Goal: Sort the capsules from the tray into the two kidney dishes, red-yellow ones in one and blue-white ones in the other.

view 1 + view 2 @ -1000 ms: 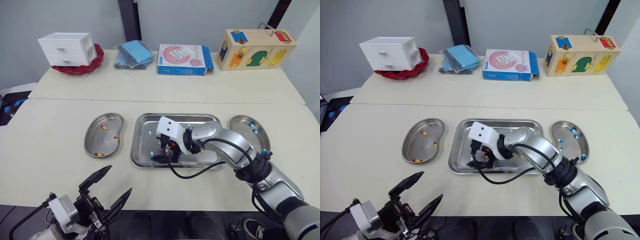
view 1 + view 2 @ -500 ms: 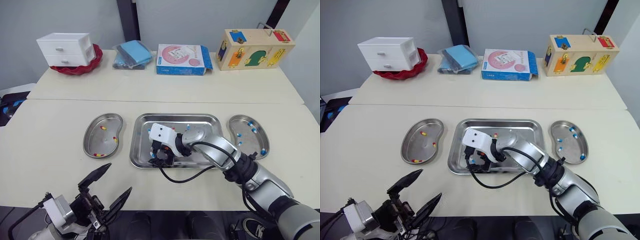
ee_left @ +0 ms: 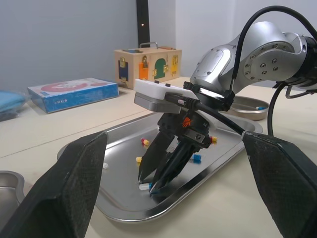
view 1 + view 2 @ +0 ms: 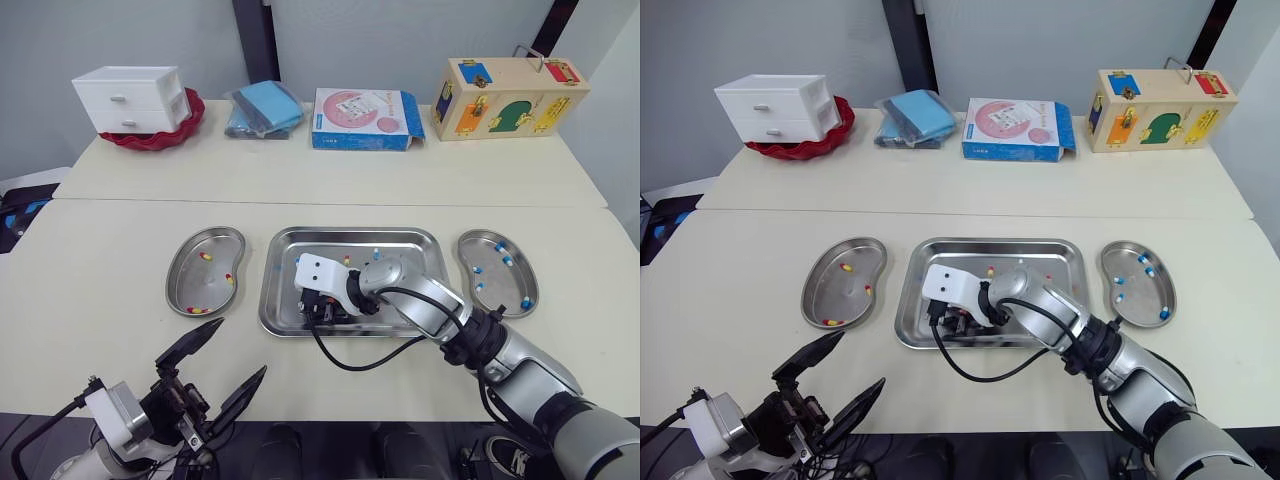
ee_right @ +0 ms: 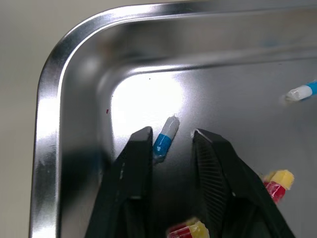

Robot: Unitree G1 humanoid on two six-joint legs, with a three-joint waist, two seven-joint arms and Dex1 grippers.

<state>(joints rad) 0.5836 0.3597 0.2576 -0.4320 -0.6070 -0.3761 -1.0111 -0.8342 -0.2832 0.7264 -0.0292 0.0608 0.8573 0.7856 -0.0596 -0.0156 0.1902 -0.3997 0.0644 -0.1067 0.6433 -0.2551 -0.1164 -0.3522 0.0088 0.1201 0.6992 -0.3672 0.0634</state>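
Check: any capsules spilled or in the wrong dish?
Nothing stands out. The left kidney dish holds only red-yellow capsules, the right kidney dish only blue-white ones; the rest lie inside the tray.

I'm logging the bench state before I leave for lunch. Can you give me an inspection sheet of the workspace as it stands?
Surface: pale table, seam across the middle.
Job's things: tray holds mixed capsules; left dish has red-yellow ones, right dish blue-white ones.
Clutter: white drawer unit, blue packet, pink box, wooden lock box along the far edge.
Grippers: right gripper closing around a blue-white capsule in the tray's corner; left gripper open by the near edge.
Cables: black cable loops over the tray's front rim.
Surroundings: grey wall, dark post.
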